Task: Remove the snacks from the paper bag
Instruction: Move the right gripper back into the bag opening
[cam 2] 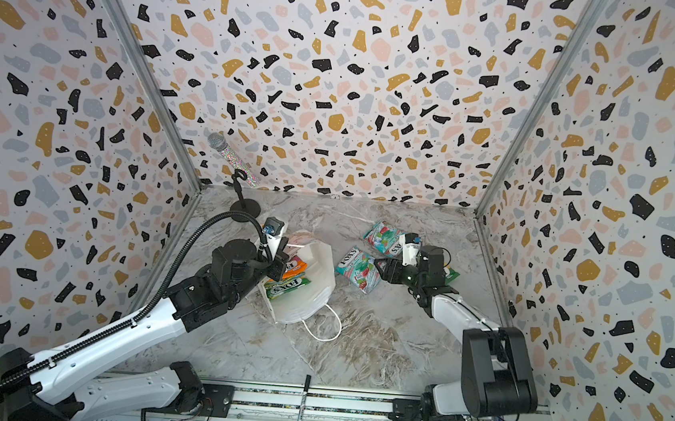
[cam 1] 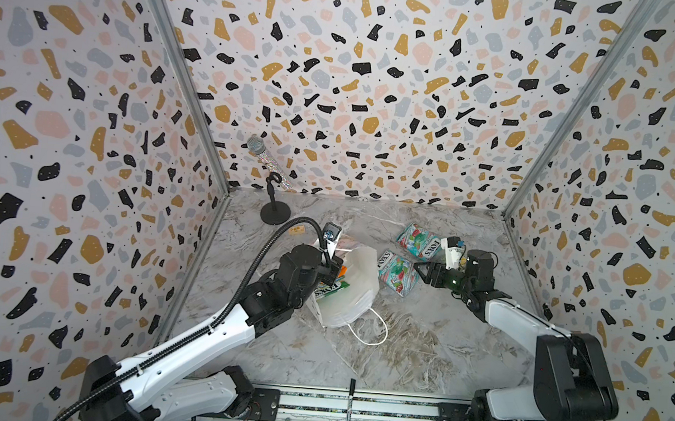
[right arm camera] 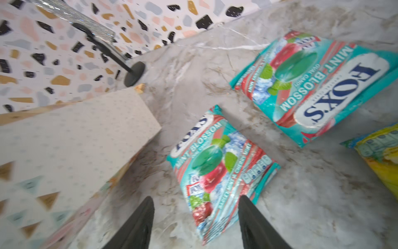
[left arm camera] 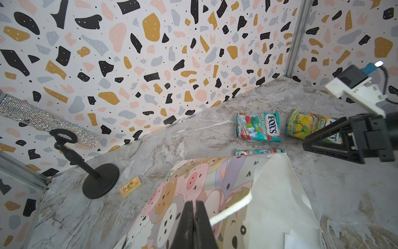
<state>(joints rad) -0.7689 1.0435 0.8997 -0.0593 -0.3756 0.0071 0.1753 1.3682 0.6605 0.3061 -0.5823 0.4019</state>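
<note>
The white paper bag (cam 1: pixel 358 288) lies on its side, cartoon animal face (left arm camera: pixel 193 183) up. My left gripper (left arm camera: pixel 195 201) is shut on the bag's white handle. Inside the mouth lie an orange packet (cam 2: pixel 295 267) and a green FOX'S packet (cam 2: pixel 285 288). Two teal snacks rest on the table outside, one near the bag (right arm camera: pixel 219 172) and one farther back (right arm camera: pixel 323 86). A green-yellow packet (left arm camera: pixel 305 125) lies beside them, partly under my right arm. My right gripper (right arm camera: pixel 196 198) is open just above the nearer teal packet's end, gripping nothing.
A glittery microphone on a black stand (cam 1: pixel 273 210) is at the back left, with a small tan tag (cam 1: pixel 298 229) beside it. A pen (cam 1: pixel 350 408) lies on the front rail. Patterned walls close in three sides.
</note>
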